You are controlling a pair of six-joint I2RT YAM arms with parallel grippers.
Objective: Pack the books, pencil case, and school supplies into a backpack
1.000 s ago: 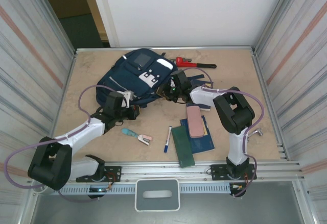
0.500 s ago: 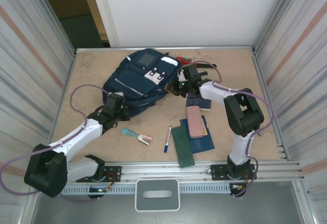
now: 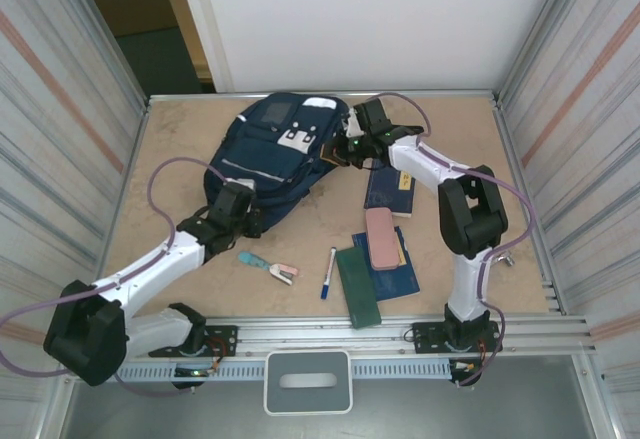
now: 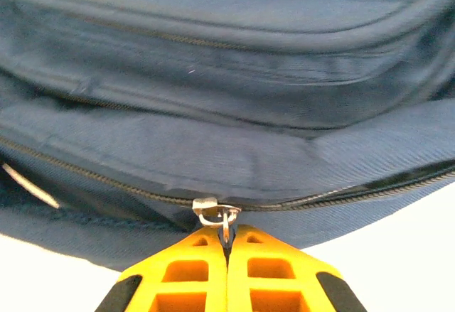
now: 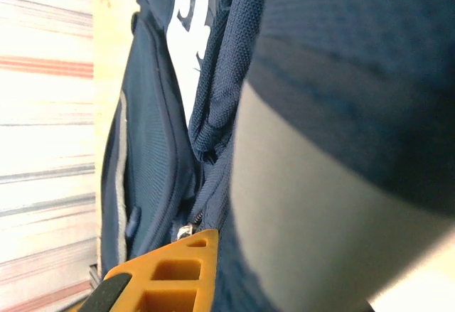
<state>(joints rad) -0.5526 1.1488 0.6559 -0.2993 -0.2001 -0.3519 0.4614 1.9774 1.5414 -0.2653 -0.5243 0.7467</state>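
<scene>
Backpack now lies nearer the far wall than a second ago, and the right gripper has gone with it, its arm stretched out longer.

Left arm: reaches diagonally from the near-left base with the forearm low. The left gripper is at the backpack's near edge, fingers together, pinching the metal zipper pull.

Right arm: elbow raised at mid-table, forearm running far and left. Jaws closed on backpack fabric at its right side.

Hard to make out: which fold the right gripper pinches, as it is blurred close to the wrist camera. One orange finger shows there.

Books: blue book with yellow label lies flat, right of the backpack. The second blue book is partly under the pencil case. The green book is at its left edge.

Marker and stapler-like item: on the table, near the centre.

Surface: tan and mottled. Side walls are striped fabric, and the back panel is white.
</scene>
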